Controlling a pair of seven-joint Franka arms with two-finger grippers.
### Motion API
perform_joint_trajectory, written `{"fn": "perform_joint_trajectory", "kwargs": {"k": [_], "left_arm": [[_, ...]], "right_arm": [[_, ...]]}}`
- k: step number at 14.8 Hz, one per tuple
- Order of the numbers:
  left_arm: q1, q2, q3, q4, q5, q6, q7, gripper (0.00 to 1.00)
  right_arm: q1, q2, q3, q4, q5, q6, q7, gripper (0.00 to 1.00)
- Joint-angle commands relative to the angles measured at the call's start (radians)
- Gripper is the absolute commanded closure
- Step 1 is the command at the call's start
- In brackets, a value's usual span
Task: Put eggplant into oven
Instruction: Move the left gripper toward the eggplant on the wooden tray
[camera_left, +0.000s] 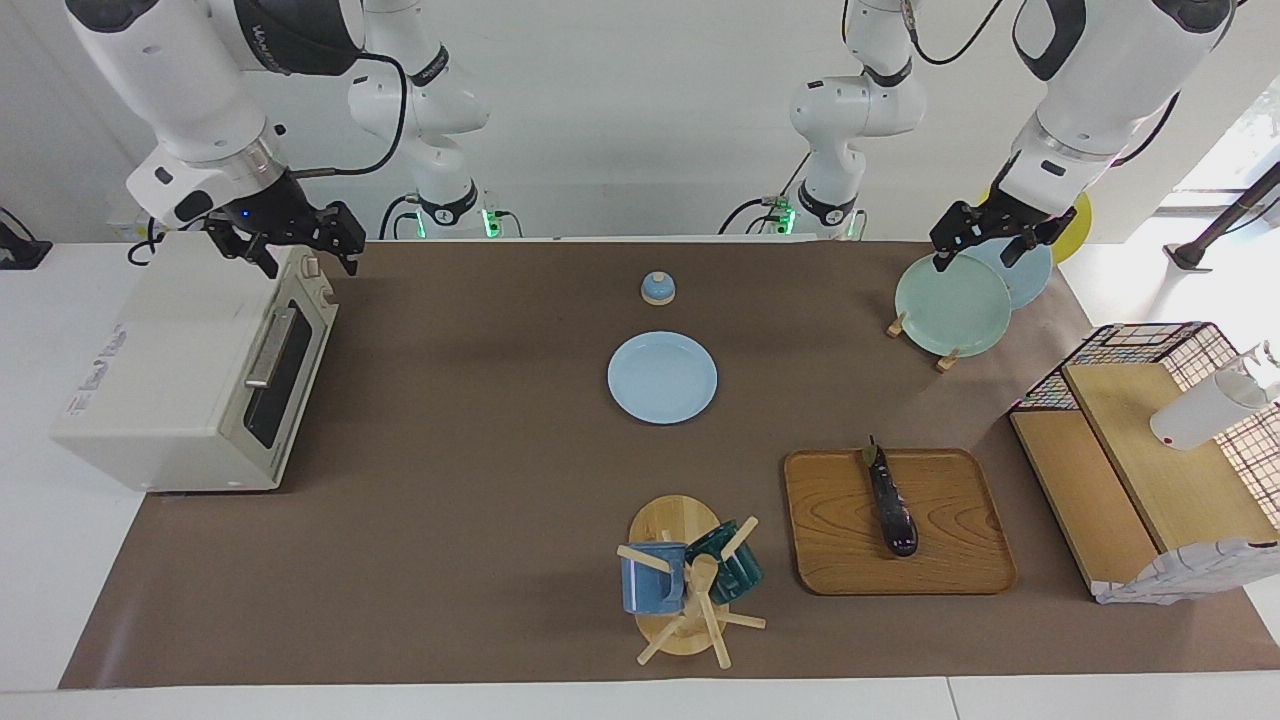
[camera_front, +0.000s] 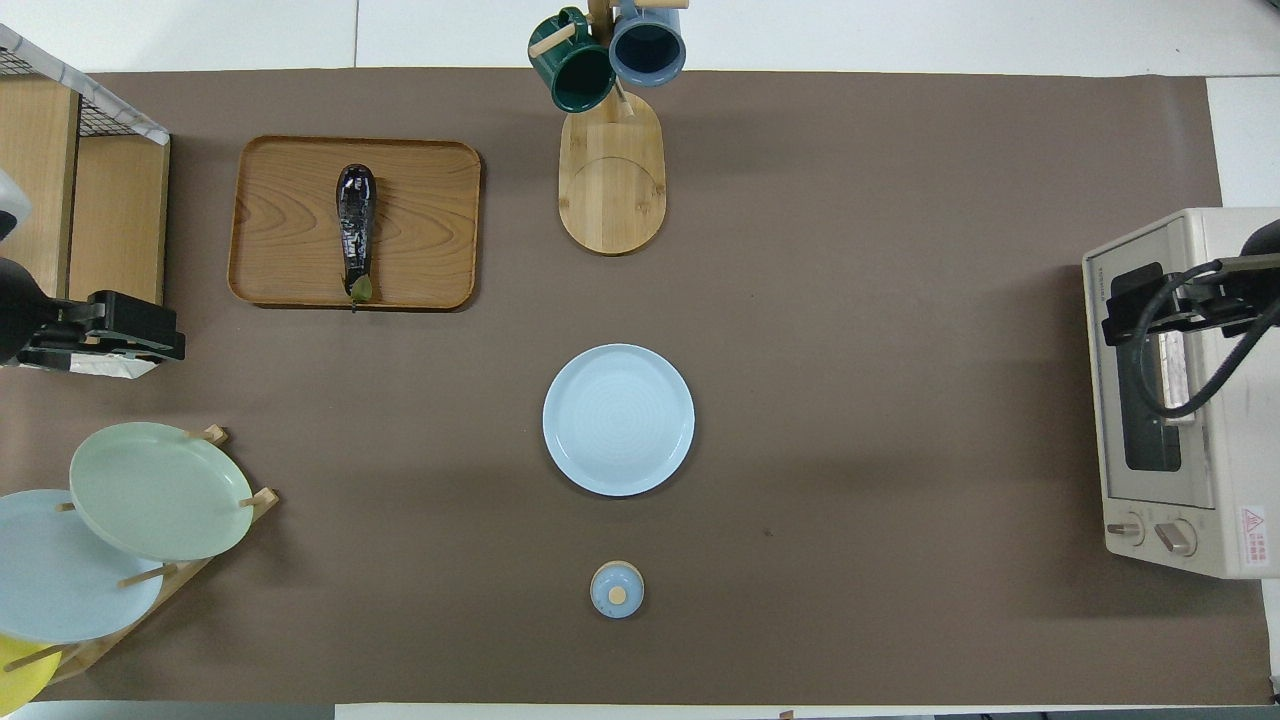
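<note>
The eggplant (camera_left: 890, 505) is long and dark purple with a green stem cap. It lies on a wooden tray (camera_left: 960, 560) toward the left arm's end of the table, and it shows on the tray (camera_front: 430, 230) in the overhead view (camera_front: 356, 230) too. The cream oven (camera_left: 170, 370) stands at the right arm's end with its glass door shut; it also shows in the overhead view (camera_front: 1225, 470). My right gripper (camera_left: 308, 262) is open and empty above the oven's top front edge. My left gripper (camera_left: 975, 258) is open and empty above the table between the plate rack and the tray.
A light blue plate (camera_left: 662, 377) lies mid-table, with a small blue lid (camera_left: 657, 288) nearer the robots. A mug tree (camera_left: 690, 580) with two mugs stands beside the tray. A plate rack (camera_left: 952, 305) and a wooden shelf with a wire basket (camera_left: 1130, 470) stand at the left arm's end.
</note>
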Motion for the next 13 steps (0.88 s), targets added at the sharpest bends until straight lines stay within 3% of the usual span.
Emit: {"fn": "perform_joint_trajectory", "kwargs": {"k": [1, 4, 6, 7, 10, 13], "left_arm": [[0.001, -0.005, -0.001, 0.001, 0.006, 0.025, -0.016, 0.00], [0.004, -0.003, -0.003, -0.011, 0.006, 0.072, -0.012, 0.00], [0.004, 0.020, -0.003, -0.004, -0.013, 0.093, -0.010, 0.00], [0.004, 0.049, -0.003, -0.002, -0.020, 0.119, -0.010, 0.00], [-0.008, 0.162, -0.004, 0.027, -0.017, 0.187, -0.009, 0.00], [-0.008, 0.366, -0.008, 0.163, -0.017, 0.225, 0.012, 0.00]], "right_arm": [[-0.007, -0.008, 0.009, -0.002, 0.014, 0.013, 0.011, 0.00], [-0.012, -0.015, 0.010, -0.036, 0.025, 0.064, -0.082, 0.04], [-0.018, -0.032, 0.010, -0.071, 0.025, 0.069, -0.139, 0.74], [-0.021, -0.040, 0.007, -0.091, 0.023, 0.072, -0.155, 1.00], [-0.038, -0.077, 0.003, -0.174, 0.011, 0.150, -0.181, 1.00], [-0.033, -0.083, 0.003, -0.256, -0.131, 0.219, -0.016, 1.00]]}}
